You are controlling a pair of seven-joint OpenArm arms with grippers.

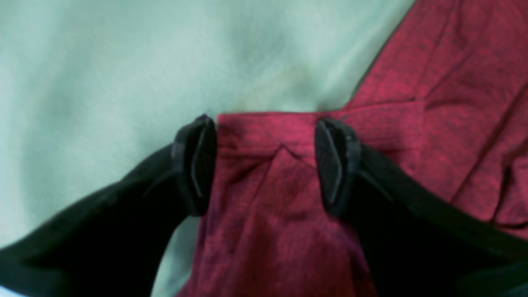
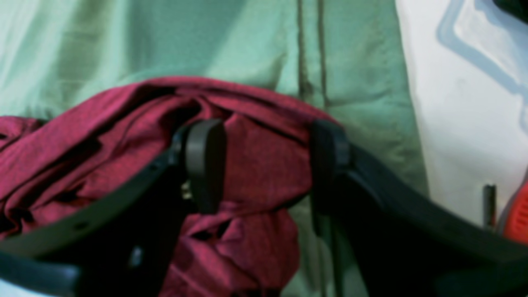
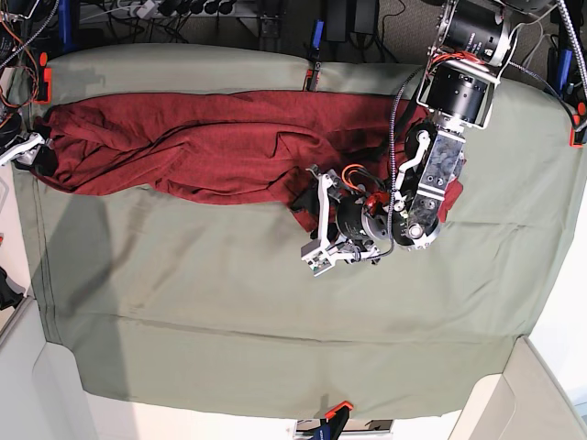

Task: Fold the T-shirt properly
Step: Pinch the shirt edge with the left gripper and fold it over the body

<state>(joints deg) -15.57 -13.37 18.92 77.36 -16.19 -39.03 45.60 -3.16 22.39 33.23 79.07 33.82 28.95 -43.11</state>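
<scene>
Garment: the T-shirt, dark red heathered knit, lies bunched in a long rumpled band across the far part of the table, running from the far-left edge toward the right of centre in the base view.
Garment, left end: gathered into thick folds at the left edge of the cloth, where the right gripper sits.
Garment, right end: a narrower strip reaches toward the near side under the left arm; its squared end lies flat on the cloth.
Surface: sage-green table cloth, lightly creased, covering the whole table; most of the near half shows bare cloth.
Left gripper: jaws spread, one finger on each side of the squared red end of the shirt; left finger at the fabric's edge over green cloth, right finger over red knit. Pads are not pressed together; whether they touch the fabric cannot be told.
Right gripper: jaws spread wide, straddling a thick bundle of red folds that fills the gap between them. Whether the pads press the bundle or only stand beside it cannot be told.
Clamps: orange clips hold the cloth at the table's edges; one also at the near edge.
Surroundings: cables and equipment beyond the far edge, blurred.
</scene>
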